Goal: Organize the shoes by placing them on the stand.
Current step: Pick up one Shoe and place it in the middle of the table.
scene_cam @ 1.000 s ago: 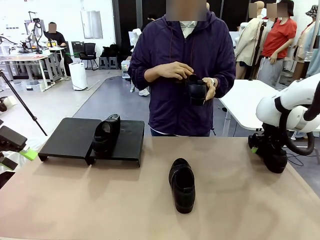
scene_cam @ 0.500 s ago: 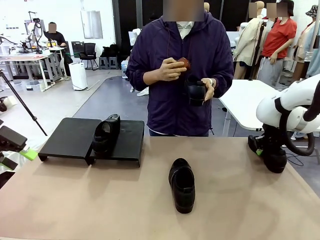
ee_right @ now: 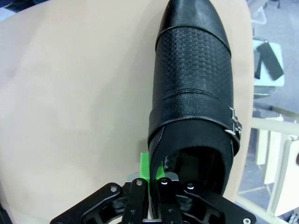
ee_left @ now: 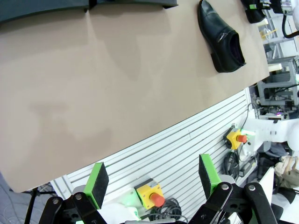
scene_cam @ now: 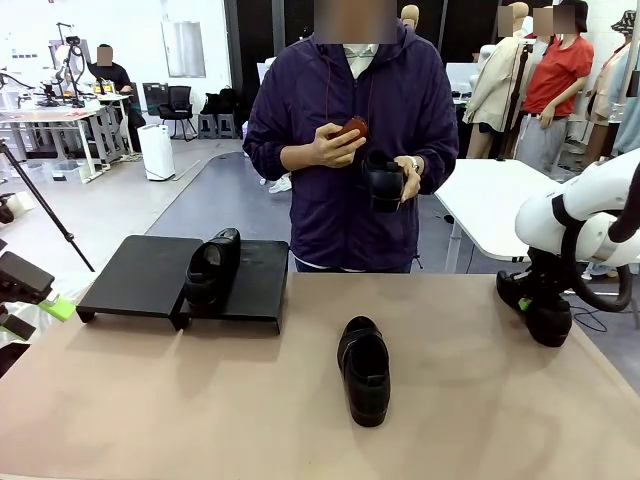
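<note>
Green-padded, the left tool (ee_left: pixel 153 179) gapes wide and empty beyond the worktop (scene_cam: pixel 150 400) edge. Next, the stand (scene_cam: pixel 140 270) carries the first shoe (scene_cam: pixel 212 265) on its right platform. A second shoe (scene_cam: pixel 365 372) lies alone mid-worktop. Behind it a person's hand (scene_cam: pixel 405 175) holds a third shoe (scene_cam: pixel 383 182), the other hand (scene_cam: pixel 325 148) a reddish object (scene_cam: pixel 352 127). Far right, the right tool (ee_right: pixel 152 171) is pinched tight on the collar of the fourth shoe (ee_right: pixel 194 93), near the worktop's edge.
</note>
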`<act>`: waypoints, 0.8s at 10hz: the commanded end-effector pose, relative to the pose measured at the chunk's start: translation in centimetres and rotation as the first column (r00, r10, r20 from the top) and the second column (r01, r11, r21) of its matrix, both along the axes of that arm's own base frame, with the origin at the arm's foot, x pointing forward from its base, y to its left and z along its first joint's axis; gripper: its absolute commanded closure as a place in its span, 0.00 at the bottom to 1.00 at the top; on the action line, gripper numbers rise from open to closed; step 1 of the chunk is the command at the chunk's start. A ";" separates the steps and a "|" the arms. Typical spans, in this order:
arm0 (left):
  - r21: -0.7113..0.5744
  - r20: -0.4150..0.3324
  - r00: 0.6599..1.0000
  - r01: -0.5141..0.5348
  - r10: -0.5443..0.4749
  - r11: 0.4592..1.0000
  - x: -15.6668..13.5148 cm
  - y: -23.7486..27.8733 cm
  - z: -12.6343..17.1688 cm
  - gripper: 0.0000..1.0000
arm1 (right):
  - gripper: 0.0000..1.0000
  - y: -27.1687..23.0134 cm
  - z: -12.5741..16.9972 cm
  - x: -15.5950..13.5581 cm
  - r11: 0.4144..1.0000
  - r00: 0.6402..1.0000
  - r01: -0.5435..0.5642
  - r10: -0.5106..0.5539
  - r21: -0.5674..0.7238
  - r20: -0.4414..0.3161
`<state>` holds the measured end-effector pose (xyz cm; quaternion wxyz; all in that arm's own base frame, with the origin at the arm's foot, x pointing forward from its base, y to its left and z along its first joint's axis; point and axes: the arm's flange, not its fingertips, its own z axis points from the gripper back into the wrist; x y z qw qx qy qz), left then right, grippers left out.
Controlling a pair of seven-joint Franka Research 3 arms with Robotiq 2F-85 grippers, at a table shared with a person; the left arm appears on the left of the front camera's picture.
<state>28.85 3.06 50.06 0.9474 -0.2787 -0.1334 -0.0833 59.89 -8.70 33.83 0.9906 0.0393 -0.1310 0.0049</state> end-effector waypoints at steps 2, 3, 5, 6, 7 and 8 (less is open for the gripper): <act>-0.020 -0.001 1.000 -0.001 0.001 1.000 -0.2 -0.1 -0.1 0.00 | 1.00 -0.6 1.1 -0.2 0.999 1.000 0.010 -0.011 0.043 0.023; -0.020 -0.001 1.000 -0.001 0.001 1.000 -0.2 -0.1 -0.1 0.00 | 1.00 -0.6 2.4 -0.6 0.998 0.999 0.038 -0.039 0.047 0.020; -0.020 -0.001 1.000 -0.001 0.001 1.000 -0.2 -0.1 -0.1 0.00 | 1.00 -0.5 8.8 -4.0 0.993 0.993 0.115 -0.115 0.019 -0.012; -0.020 -0.001 1.000 -0.001 0.001 1.000 -0.2 -0.1 -0.1 0.00 | 1.00 -0.2 12.4 -6.7 0.985 0.985 0.173 -0.173 0.016 -0.020; -0.020 -0.001 1.000 -0.001 0.001 1.000 -0.2 -0.1 -0.1 0.00 | 1.00 0.4 15.4 -9.5 0.981 0.981 0.193 -0.192 0.030 -0.034; -0.020 -0.001 1.000 -0.001 0.001 1.000 -0.2 -0.1 -0.1 0.00 | 1.00 1.3 17.7 -12.4 0.978 0.979 0.202 -0.200 0.042 -0.046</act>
